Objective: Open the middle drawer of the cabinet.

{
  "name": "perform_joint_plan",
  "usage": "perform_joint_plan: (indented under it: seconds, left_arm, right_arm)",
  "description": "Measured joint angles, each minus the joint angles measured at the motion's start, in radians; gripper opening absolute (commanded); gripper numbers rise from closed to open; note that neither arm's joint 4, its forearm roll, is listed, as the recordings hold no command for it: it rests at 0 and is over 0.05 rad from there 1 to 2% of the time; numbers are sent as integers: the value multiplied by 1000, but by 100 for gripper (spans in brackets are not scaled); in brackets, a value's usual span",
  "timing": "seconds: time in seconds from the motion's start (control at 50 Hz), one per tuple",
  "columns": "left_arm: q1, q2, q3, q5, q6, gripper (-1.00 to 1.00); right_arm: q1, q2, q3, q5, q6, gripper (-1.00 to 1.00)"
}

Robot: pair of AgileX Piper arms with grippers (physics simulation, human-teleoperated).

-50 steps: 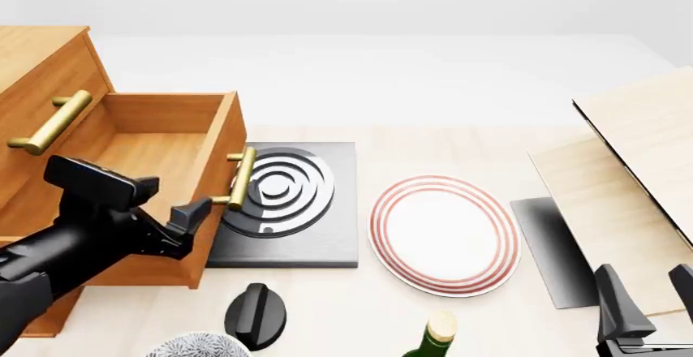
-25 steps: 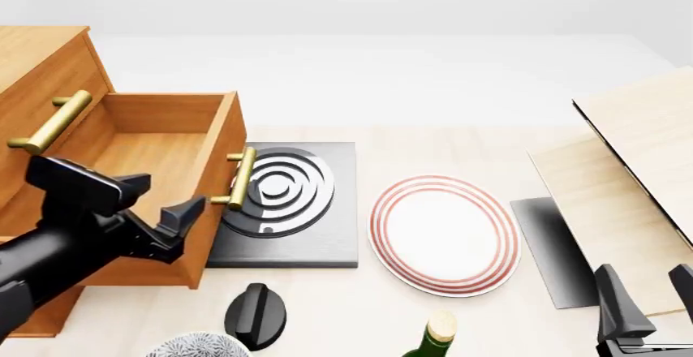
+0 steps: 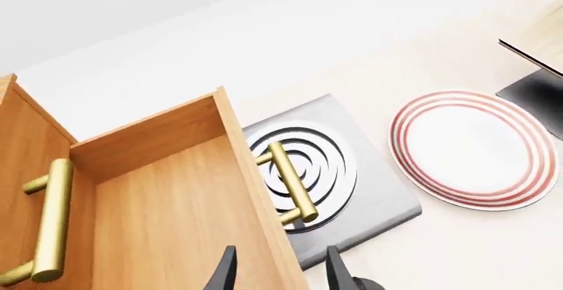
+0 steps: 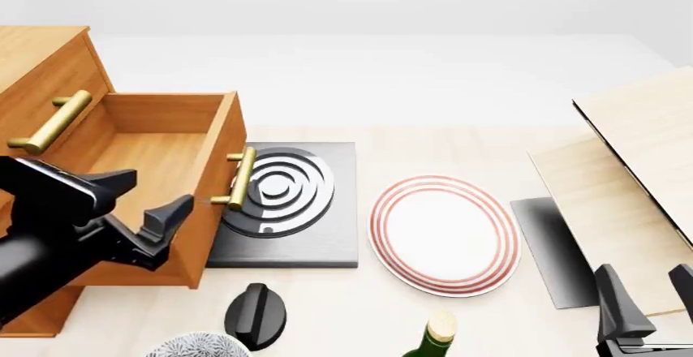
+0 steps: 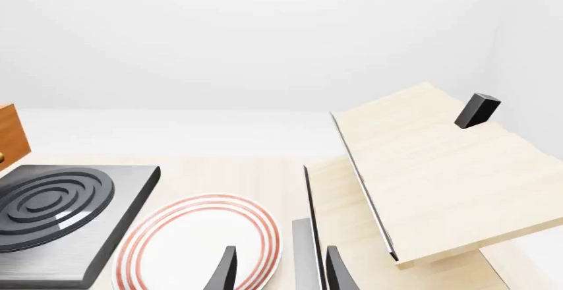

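Note:
The orange-brown cabinet [image 4: 44, 61] stands at the far left. Its middle drawer [image 4: 157, 142] is pulled far out, showing a plain wooden box, and its brass handle [image 4: 240, 178] hangs over the stove plate. The top drawer's handle [image 4: 49, 122] is further back. My left gripper [image 4: 152, 193] is open and empty, near the drawer's front corner and clear of the handle. In the left wrist view the gripper [image 3: 279, 271] sits over the drawer's front wall [image 3: 255, 198], behind the handle [image 3: 291, 186]. My right gripper [image 4: 647, 288] is open and empty at the near right; it also shows in the right wrist view [image 5: 277, 271].
A dark stove plate with ring burner [image 4: 287, 199] lies beside the drawer. A white plate with red rings [image 4: 444, 231] is in the middle. A black knob-shaped object [image 4: 256, 315], a green bottle [image 4: 439, 337] and a patterned bowl [image 4: 195, 347] sit near. Pale wooden boards [image 4: 639, 154] stand at right.
My left gripper has drawn back to the left and toward the near side, away from the drawer's handle. The drawer stays open. The right arm has not moved.

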Motion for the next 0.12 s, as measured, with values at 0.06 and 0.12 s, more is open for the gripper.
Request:
perform_joint_plan:
  seconds: [0.06, 0.12]
  left_arm:
    - [-1, -9, -1, 6, 3, 100]
    - [-2, -18, -3, 11, 5, 100]
  right_arm:
    - [0, 0, 0, 0, 0, 100]
    - [0, 0, 0, 0, 0, 100]
